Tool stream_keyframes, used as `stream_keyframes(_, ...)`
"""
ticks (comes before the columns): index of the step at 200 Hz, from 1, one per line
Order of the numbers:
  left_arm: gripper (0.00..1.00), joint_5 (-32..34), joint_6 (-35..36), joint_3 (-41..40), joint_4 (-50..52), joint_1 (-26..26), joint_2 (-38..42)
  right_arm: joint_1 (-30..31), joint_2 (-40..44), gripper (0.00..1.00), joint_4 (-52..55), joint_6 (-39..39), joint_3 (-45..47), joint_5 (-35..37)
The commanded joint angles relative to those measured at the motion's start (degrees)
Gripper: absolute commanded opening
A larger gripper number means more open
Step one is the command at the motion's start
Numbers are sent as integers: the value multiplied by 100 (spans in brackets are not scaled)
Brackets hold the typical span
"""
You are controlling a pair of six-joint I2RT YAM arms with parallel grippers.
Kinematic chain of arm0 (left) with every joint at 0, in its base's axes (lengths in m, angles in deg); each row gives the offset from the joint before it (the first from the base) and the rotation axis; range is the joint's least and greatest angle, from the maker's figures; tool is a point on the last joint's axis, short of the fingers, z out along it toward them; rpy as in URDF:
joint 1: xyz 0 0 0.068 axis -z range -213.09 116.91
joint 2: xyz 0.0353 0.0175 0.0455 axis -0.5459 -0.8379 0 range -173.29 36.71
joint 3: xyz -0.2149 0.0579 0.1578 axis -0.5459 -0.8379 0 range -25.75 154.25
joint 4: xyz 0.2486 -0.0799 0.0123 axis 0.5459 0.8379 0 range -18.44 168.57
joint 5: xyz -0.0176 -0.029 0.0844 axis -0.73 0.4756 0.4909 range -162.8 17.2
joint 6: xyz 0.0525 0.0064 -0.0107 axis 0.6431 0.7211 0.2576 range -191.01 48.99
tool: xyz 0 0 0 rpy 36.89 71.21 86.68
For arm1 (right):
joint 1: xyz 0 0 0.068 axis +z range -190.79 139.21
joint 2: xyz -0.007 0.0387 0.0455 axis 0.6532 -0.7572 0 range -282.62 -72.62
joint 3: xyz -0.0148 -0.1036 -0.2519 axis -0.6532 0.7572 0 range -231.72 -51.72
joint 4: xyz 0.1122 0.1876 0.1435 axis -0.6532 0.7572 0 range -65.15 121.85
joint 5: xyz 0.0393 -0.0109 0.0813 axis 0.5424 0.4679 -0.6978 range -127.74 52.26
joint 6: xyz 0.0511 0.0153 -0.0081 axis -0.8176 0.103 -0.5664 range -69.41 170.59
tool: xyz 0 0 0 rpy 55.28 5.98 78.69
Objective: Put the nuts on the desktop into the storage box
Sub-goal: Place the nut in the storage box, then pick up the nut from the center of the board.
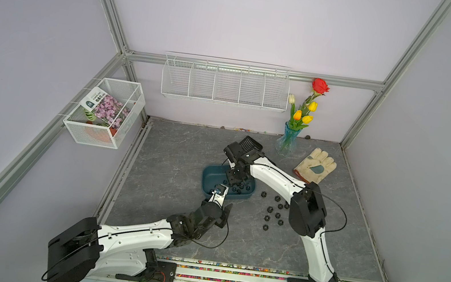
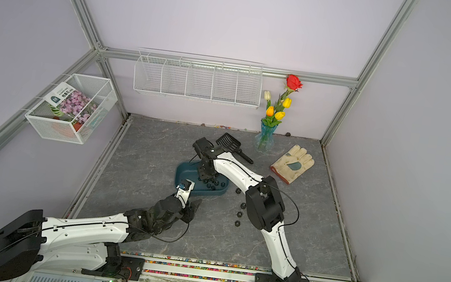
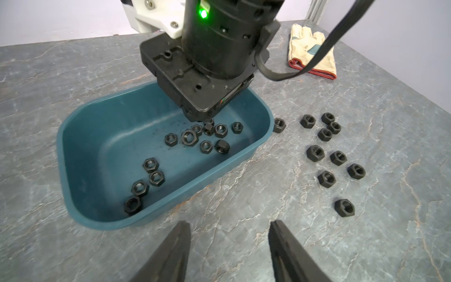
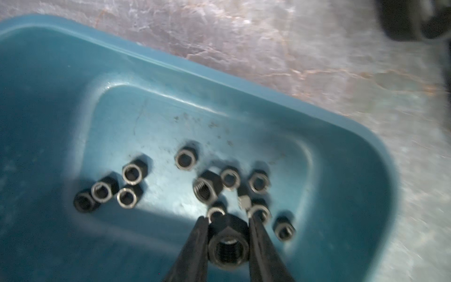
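Over the storage box the right jaws clench one nut; a dozen nuts lie inside it. The left jaws hang parted, empty, just outside it. Loose nuts dot the surface beside the box.

Top views: high above front edge, angled down over desktop toward back wall, whole scene, near-identical pair. Left wrist: low, close, oblique across storage box. Right wrist: very close, down into same box, blurred.
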Motion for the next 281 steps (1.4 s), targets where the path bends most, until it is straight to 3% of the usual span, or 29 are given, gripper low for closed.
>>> stream_keyframes(1,57,109,-142,-87,40,-27,68,66,-233,24,199,76,-254,-135)
stream_keyframes(121,57,-63,-159,-149,-277,-24,-246,88,-858,25,17,-38,-369,-111)
stream_keyframes(167,57,-110,-150,-129,-296,-32,-281,95,-858,37,34,-39,-352,-85)
stream_keyframes(281,57,-304,428,495,81,115,-376,80,75,47,107,57,-240,91)
